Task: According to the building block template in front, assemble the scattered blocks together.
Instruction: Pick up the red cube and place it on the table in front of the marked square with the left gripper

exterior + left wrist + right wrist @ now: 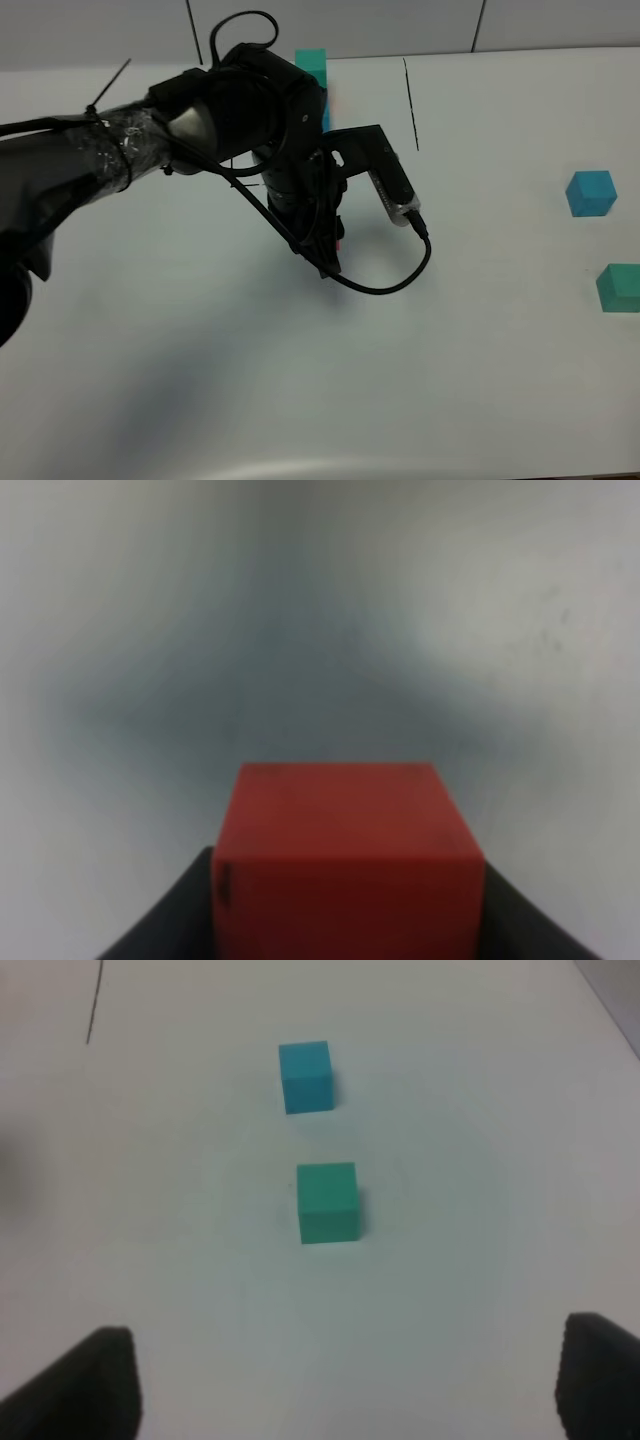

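Note:
My left gripper (331,246) reaches to the table's middle and is shut on the red cube (345,860). Only a red sliver (341,243) shows under the arm in the high view. Its dark fingers (165,925) flank the cube. The template's teal-green cube (312,62) shows at the back, and the arm hides most of the cluster. The loose blue cube (591,193) and teal-green cube (620,287) lie apart at the right edge. They also show in the right wrist view, blue (306,1077) and green (327,1201). My right gripper (340,1390) is open and empty, short of the green cube.
A thin black drawn line (410,100) runs right of the template, and it also shows in the right wrist view (95,1000). The left arm's black cable (390,285) loops over the white table (480,380). The table's front edge runs along the bottom of the high view.

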`<state>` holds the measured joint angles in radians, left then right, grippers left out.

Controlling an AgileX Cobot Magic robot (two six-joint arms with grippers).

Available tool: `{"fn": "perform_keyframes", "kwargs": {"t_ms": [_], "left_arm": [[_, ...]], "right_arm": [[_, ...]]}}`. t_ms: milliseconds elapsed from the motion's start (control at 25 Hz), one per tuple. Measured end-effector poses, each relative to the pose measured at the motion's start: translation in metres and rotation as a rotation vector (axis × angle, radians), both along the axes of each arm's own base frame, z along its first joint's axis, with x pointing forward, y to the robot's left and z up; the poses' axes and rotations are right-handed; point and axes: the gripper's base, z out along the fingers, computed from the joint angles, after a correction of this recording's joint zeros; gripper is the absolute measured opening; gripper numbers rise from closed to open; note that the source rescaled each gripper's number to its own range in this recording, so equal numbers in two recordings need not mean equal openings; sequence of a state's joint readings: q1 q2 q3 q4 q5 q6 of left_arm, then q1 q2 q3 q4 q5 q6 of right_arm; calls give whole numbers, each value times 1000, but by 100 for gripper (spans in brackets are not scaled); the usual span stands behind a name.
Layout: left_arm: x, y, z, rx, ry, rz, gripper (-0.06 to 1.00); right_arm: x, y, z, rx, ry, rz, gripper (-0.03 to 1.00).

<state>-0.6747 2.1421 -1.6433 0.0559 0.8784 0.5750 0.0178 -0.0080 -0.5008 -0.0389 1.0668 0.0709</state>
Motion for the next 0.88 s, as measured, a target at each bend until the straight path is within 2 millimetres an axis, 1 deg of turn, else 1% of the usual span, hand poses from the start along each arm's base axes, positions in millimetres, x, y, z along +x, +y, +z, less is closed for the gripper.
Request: {"fn": "perform_keyframes", "kwargs": {"t_ms": [120, 360, 560, 760, 880], "left_arm": [[3, -13, -5, 4, -6, -58, 1], [10, -26, -18, 6, -22, -128, 1], [11, -27, -30, 27, -12, -185, 1], [12, -29, -36, 31, -10, -201, 1], [12, -29, -44, 43, 5, -203, 1]], "right_arm": [[0, 0, 0, 1, 0, -1, 70], [0, 0, 0, 3, 0, -2, 70], [0, 0, 0, 3, 0, -2, 70], [0, 0, 0, 3, 0, -2, 70], [0, 0, 0, 3, 0, -2, 70]]}}
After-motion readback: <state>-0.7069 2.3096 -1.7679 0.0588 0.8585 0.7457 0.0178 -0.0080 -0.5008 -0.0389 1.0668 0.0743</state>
